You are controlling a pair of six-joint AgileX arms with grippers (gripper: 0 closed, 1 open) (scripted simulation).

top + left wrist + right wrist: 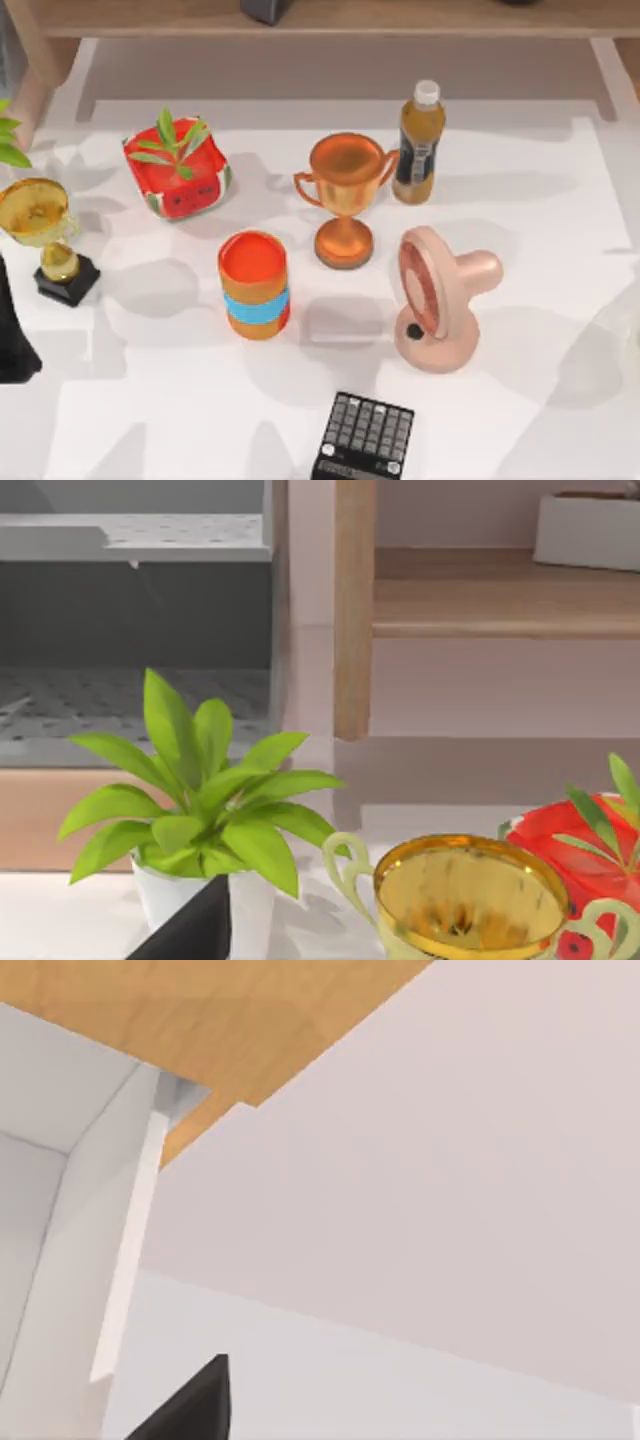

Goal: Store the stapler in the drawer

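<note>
White table (150,420), wooden shelf (330,18) along the far edge.

- Far left: red watermelon-pattern planter (178,172). Left edge: gold trophy (40,225) on a black base.
- Centre: copper trophy (345,195), with the amber bottle (418,145) upright just to its far right.
- Orange can (255,285) with a blue band stands near-left of the copper trophy. Pink fan (440,300) is to the can's right.
- Black calculator (365,438) lies at the near edge.
- Stapler: possibly the faint pale-grey rectangular patch (345,322) lying flat between the can and the fan. It could equally be a shadow, so I can't confirm it. Nothing is touching it.

Left arm (12,330) is a dark shape at the table's left edge, near side of the gold trophy. Left gripper (190,930) shows as one dark tip in front of a leafy plant (200,800) in a white pot (gold cup and planter close by, grey perforated compartment (130,630) behind). Can't tell its grip state; nothing seen in it.

Right gripper (190,1405) is also just a dark tip, against pale walls and a wooden panel (200,1020). Grip state can't be told either.
</note>
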